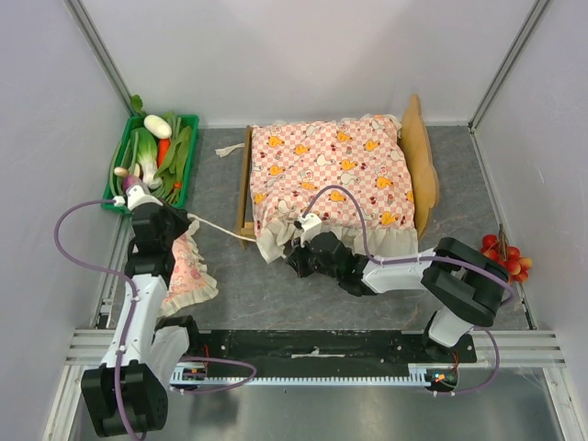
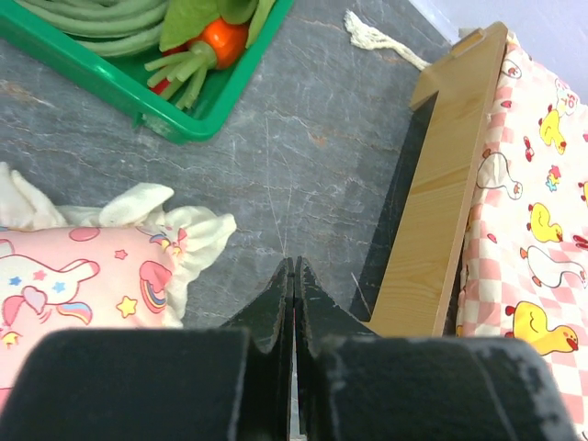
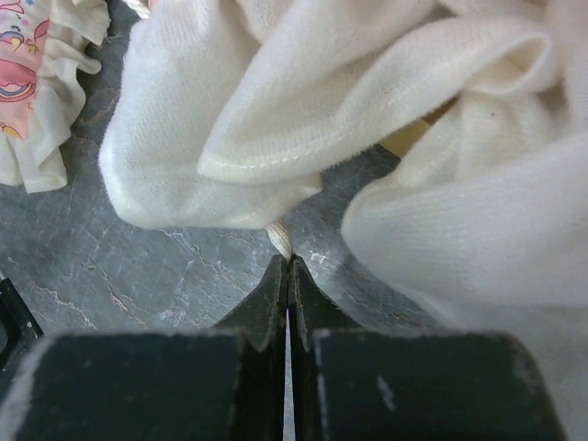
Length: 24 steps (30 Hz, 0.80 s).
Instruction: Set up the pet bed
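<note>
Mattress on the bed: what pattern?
The mattress is pink-white checked with orange duck prints; clearest in the top external view.

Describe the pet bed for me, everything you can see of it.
The pet bed is a light-wood rectangular frame standing flat on the grey table. A tall curved headboard rises at its right end; a low plain board closes the left. The pink-checked mattress covers it, cream frills spilling over the near side and hiding the base. The shut right gripper sits at that frill; contact with the frame cannot be told.
</note>
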Motion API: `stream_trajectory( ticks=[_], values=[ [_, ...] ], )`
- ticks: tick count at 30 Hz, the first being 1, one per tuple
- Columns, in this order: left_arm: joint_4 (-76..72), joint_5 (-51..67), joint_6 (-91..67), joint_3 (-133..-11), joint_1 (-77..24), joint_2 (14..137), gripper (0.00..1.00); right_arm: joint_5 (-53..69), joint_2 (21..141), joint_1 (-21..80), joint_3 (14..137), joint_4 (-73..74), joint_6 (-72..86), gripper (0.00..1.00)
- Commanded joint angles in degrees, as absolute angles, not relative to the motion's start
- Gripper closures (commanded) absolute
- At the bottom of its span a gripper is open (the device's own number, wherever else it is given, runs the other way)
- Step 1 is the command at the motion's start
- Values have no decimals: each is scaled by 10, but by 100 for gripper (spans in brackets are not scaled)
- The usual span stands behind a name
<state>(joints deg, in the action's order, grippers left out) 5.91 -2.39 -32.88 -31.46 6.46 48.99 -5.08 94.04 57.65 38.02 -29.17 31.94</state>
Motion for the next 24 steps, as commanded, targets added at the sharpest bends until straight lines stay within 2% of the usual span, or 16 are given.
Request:
stream_trajectory(
  ticks=[1,8,17,21,24],
  values=[
    [57,-18,-302,-336,90,468,98,-87,914,578,372,-296,319,100],
    [65,-16,-297,-348,126,461,98,-133,885,576,365,-262,334,100],
    [63,-4,-288,-370,157,480,98,-256,843,576,340,-230,388,100],
    [63,-3,-287,-370,168,483,98,-265,833,576,345,-203,383,100],
    [51,45,-293,-369,170,489,98,-202,837,576,351,-230,354,100]
  ],
)
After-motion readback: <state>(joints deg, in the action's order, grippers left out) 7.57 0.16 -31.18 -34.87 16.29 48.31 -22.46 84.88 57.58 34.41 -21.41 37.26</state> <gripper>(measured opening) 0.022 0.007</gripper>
